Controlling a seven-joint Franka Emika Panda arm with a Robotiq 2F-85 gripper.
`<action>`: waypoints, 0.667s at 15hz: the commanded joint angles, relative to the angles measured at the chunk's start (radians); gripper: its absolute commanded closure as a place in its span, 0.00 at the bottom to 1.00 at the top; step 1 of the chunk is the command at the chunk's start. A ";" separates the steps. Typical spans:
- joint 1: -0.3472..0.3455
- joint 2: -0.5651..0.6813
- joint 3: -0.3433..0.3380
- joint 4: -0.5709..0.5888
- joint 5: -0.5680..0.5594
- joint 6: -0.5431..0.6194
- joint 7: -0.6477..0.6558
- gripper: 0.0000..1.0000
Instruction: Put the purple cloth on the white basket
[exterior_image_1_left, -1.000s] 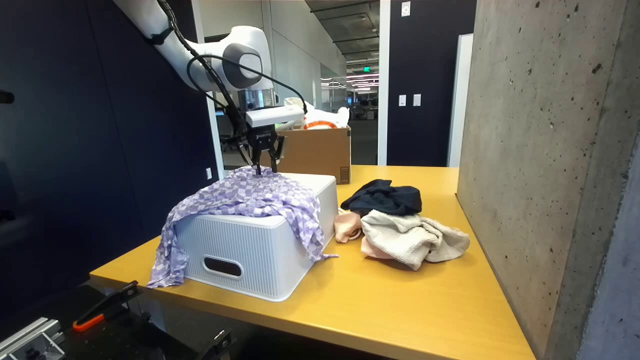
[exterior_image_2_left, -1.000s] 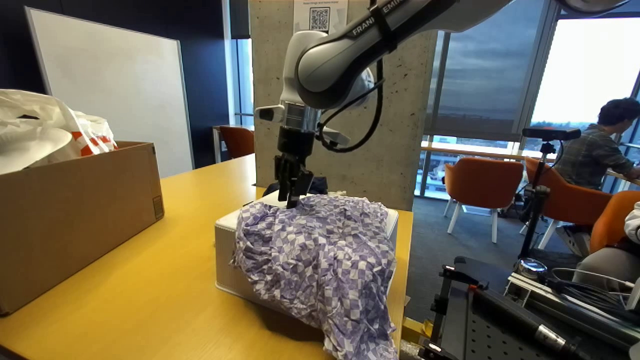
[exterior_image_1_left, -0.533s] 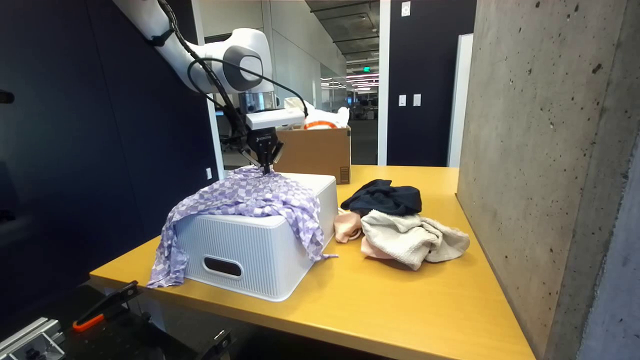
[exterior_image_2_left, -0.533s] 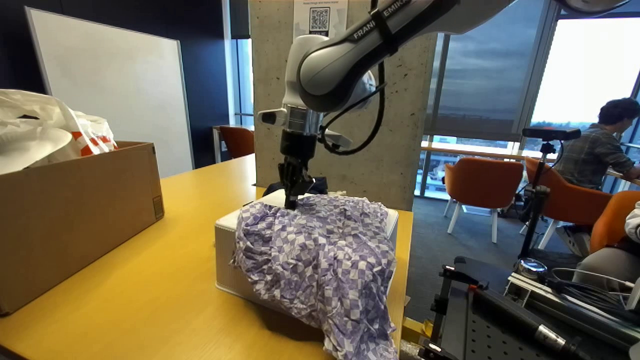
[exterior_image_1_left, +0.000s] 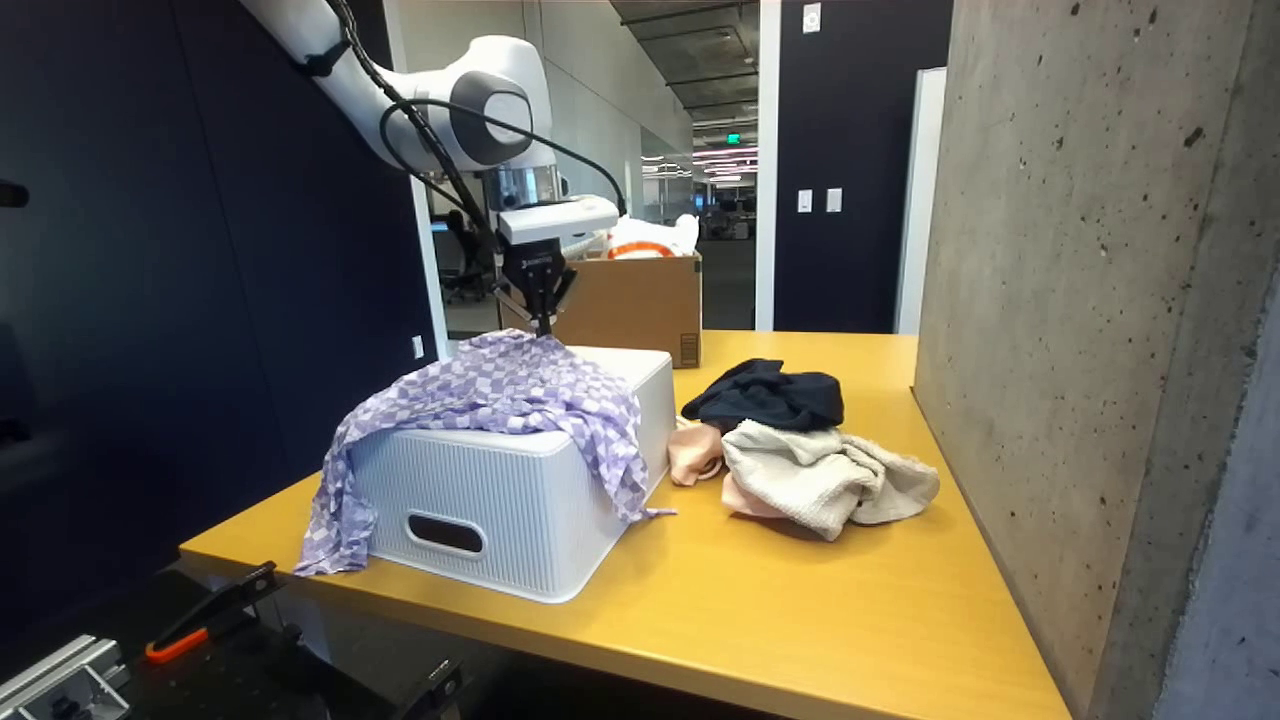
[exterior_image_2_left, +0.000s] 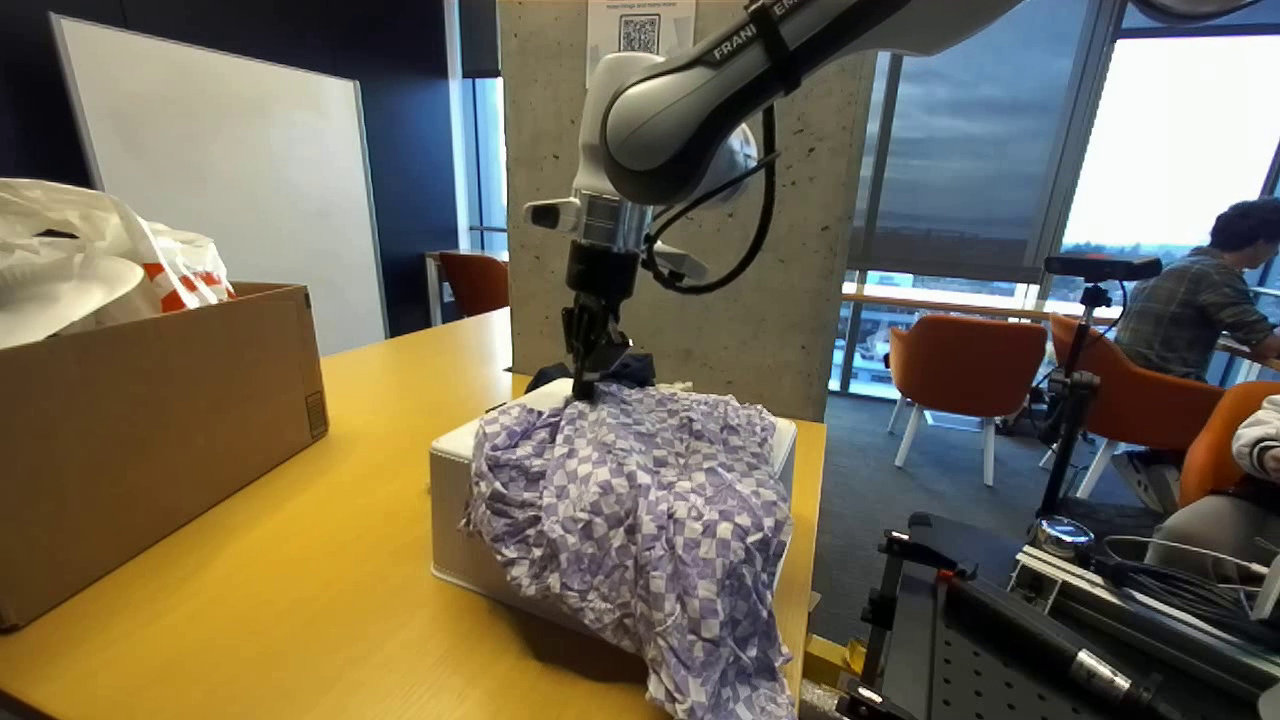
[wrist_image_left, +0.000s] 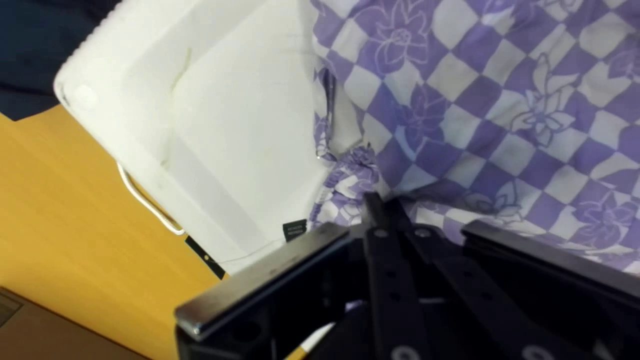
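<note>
The gripper (exterior_image_1_left: 543, 326) has its jaws squeezed right together, hardly any gap, with a pinch of the purple cloth (exterior_image_1_left: 490, 385) caught at the tips. In the wrist view you can see it bunching up right where the fingers meet. The rest of the cloth is draped over the top of the white basket (exterior_image_1_left: 500, 505) and hangs down the sides, with one corner touching the table (exterior_image_1_left: 850, 610). The basket sits with a flat face up and its handle slot (exterior_image_1_left: 445, 533) low down, and part of that top is bare, which shows in both exterior views and the wrist one too.

Right beside it there's a messy heap: a navy cloth (exterior_image_1_left: 765, 395), a beige cloth (exterior_image_1_left: 820, 480) and some pink fabric (exterior_image_1_left: 695, 452) poking out from under them. There's also a big cardboard box (exterior_image_2_left: 170, 430) on the same yellow table, stuffed with white plastic bags (exterior_image_2_left: 100, 270).

As for the room, a concrete pillar (exterior_image_1_left: 1090, 300) stands right at the table's edge, and there's a whiteboard (exterior_image_2_left: 220, 170) over by a dark wall (exterior_image_2_left: 415, 190), orange chairs (exterior_image_2_left: 965, 365) near some big windows (exterior_image_2_left: 1170, 130), and a person (exterior_image_2_left: 1190, 310) in a plaid shirt sitting over there too. A poster (exterior_image_2_left: 640, 30) with a QR code is stuck on the pillar.
</note>
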 joint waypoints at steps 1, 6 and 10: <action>-0.001 -0.037 -0.023 0.031 -0.005 -0.027 0.008 1.00; 0.012 0.008 -0.073 0.157 -0.067 -0.042 0.037 1.00; 0.015 0.083 -0.115 0.276 -0.138 -0.053 0.071 1.00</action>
